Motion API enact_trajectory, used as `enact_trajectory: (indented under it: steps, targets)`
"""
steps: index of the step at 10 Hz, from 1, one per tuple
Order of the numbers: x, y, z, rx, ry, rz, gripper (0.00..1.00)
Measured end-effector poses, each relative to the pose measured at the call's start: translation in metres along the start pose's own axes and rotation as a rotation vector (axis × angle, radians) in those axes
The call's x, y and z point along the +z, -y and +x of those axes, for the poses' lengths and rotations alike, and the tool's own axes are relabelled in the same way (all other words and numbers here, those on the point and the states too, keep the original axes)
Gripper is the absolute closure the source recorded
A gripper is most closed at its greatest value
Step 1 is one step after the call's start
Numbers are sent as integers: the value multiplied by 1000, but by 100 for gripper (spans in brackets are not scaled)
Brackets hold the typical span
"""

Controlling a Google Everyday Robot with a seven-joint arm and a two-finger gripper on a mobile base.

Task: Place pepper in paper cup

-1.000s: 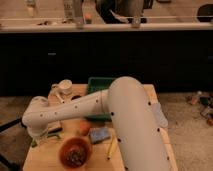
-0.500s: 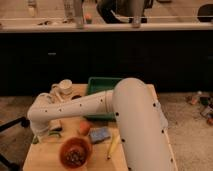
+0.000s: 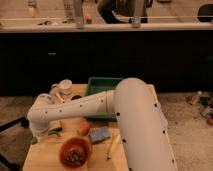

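The paper cup (image 3: 65, 86) is cream-coloured and stands at the far left of the wooden table (image 3: 47, 155). My white arm reaches from the lower right across the table to the left. Its wrist end and gripper (image 3: 43, 131) hang low over the table's left side, in front of the cup. A slim green pepper (image 3: 54, 133) shows just under the wrist end, next to the gripper. I cannot tell whether the gripper holds it.
A darker round can (image 3: 55, 91) stands beside the cup. A green bin (image 3: 100, 85) sits at the back. An orange fruit (image 3: 83, 127), a blue sponge (image 3: 100, 135), an orange bowl (image 3: 75, 152) and a long yellow item (image 3: 112, 146) lie in front.
The wrist end has shifted slightly to the right and away from the table's front-left corner. The objects on the table have not moved.
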Motion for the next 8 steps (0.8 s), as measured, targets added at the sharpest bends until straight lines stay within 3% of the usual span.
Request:
enact_trajectory:
  steps: [3, 5, 8]
  targets:
    - [-30, 18, -4, -23, -15, 53, 100]
    - [-33, 24, 2, -16, -3, 82, 100]
    - [-26, 35, 36, 36, 172, 175, 100]
